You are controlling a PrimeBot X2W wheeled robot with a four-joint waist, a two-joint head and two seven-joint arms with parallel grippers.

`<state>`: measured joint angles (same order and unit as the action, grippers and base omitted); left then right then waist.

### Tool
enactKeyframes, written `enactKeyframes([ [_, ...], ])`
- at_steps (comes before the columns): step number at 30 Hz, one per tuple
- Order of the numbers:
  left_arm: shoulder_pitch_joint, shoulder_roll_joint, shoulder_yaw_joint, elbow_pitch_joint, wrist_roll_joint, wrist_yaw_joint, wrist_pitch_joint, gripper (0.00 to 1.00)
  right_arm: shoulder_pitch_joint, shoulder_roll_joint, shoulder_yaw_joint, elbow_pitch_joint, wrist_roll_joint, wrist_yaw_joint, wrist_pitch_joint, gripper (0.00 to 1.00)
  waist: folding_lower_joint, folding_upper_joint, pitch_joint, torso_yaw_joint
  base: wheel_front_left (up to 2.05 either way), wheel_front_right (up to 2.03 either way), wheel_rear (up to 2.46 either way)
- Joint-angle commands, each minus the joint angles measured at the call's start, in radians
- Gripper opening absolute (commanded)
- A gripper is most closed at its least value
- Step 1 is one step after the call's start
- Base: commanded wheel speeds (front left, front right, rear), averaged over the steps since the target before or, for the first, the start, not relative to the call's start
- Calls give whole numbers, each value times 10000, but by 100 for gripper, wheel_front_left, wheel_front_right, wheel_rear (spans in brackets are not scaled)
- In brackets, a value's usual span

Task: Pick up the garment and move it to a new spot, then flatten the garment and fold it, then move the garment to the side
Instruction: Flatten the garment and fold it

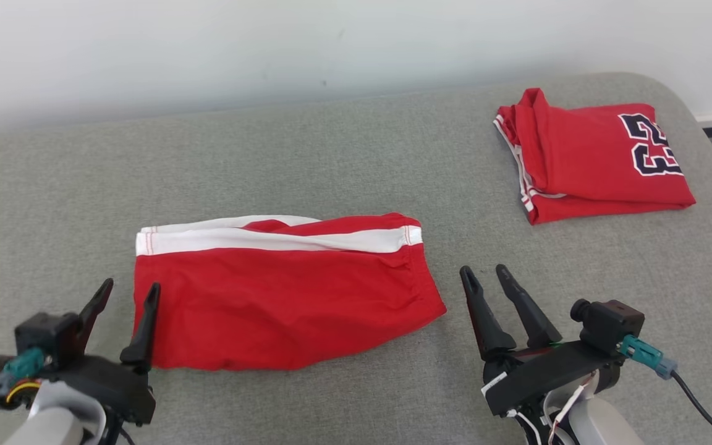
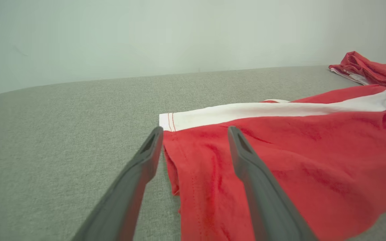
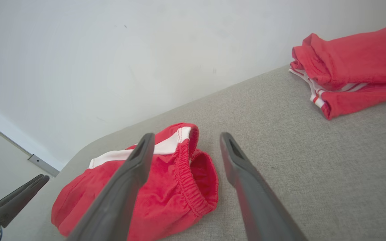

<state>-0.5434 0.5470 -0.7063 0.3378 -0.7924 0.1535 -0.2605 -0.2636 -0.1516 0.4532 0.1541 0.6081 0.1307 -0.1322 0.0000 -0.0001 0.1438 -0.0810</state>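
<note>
Head view: the red shorts (image 1: 282, 309) lie folded mid-worktop (image 1: 331, 154), my left claw (image 1: 131, 285) spread wide at their left edge, right claw (image 1: 484, 270) wide too, just off their right corner, folded jersey (image 1: 591, 161) far right. Left wrist: one finger over red cloth, one beside it. Right wrist: open fingers frame the waistband, gripping nothing.

The left gripper (image 1: 131, 285) and right gripper (image 1: 484, 270) each had two long dark fingers (image 1: 483, 312) on a black housing (image 1: 547, 369), a black camera (image 1: 609, 320) with a teal connector (image 1: 640, 352), and a pale grey forearm (image 1: 603, 426), the right trailing a black cable (image 1: 699, 405).
</note>
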Motion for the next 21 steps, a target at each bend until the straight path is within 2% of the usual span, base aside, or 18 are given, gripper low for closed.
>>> enactKeyframes([
  [1, 524, -76, 570, -368, 487, 120, -42, 100, 123, -10, -50, -13, -103, 2, -125, 100, 0, 1, -105, 105, 0, 0, 0],
  [9, 2417, -811, 3015, -1920, 2411, 529, -43, 100, 272, -115, -302, 140, -1062, 0, -560, 100, 0, 1, -470, 384, 0, 0, 0],
  [10, 2852, -1035, 3469, -2297, 2798, 634, -43, 100, 377, -16, -379, 193, -1216, 2, -624, 100, 0, 1, -551, 440, 0, 0, 0],
  [21, 4611, -2001, 5096, -3524, 3992, 601, -44, 100, 856, 101, -951, 337, -1997, 2, -844, 100, 0, 1, -1048, 757, 0, 0, 0],
])
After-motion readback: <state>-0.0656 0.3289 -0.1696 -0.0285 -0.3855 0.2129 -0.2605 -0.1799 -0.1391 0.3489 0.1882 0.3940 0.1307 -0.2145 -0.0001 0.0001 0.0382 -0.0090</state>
